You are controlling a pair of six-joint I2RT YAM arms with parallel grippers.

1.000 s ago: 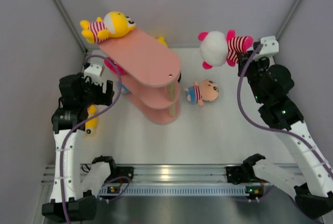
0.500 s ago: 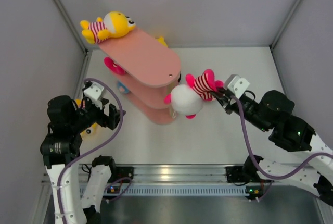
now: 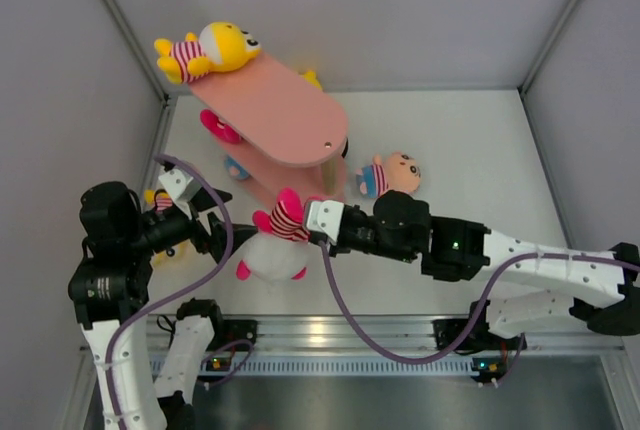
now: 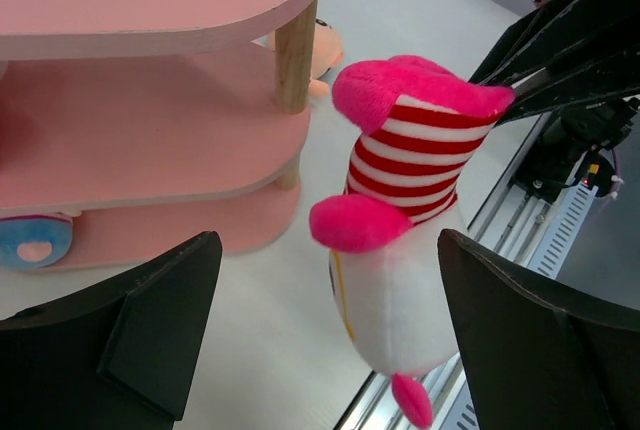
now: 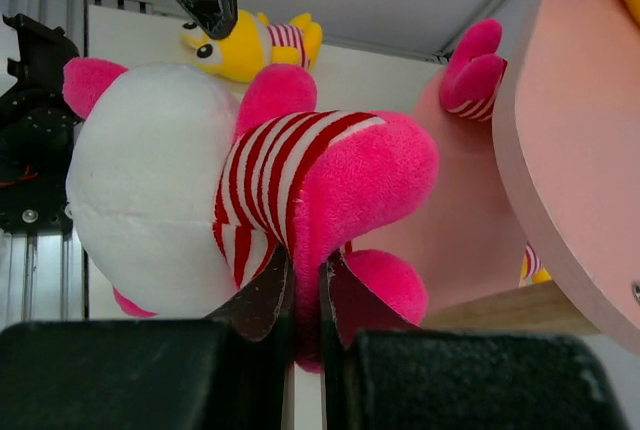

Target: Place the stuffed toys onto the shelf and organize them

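**In front of the shelf: pink toy gripped by one foot**

At the near left of the table, just before the shelf's near post: hanging head down, white head lowest, red-and-white striped shirt above, pink feet on top. Clear of the boards. Pinched by one pink foot in the right gripper, both fingers pressed tight together on the plush, arm stretched across from the right side.

Around the toy, seen from the left wrist: the left gripper, fingers spread wide on either side, touching nothing.

On the top board, at its far left end: a yellow toy, lying down and partly over the edge. On the middle board, at the left: a second pink toy, mostly hidden under the top board. Down at the lowest board: a blue patch of another toy; cannot tell whether on the board or beside it.

On the table right of the shelf: a toy with a striped shirt, blue trousers and a beige head, lying well apart from both grippers. Beside the left arm, also on the table: a second yellow toy, largely hidden from above.
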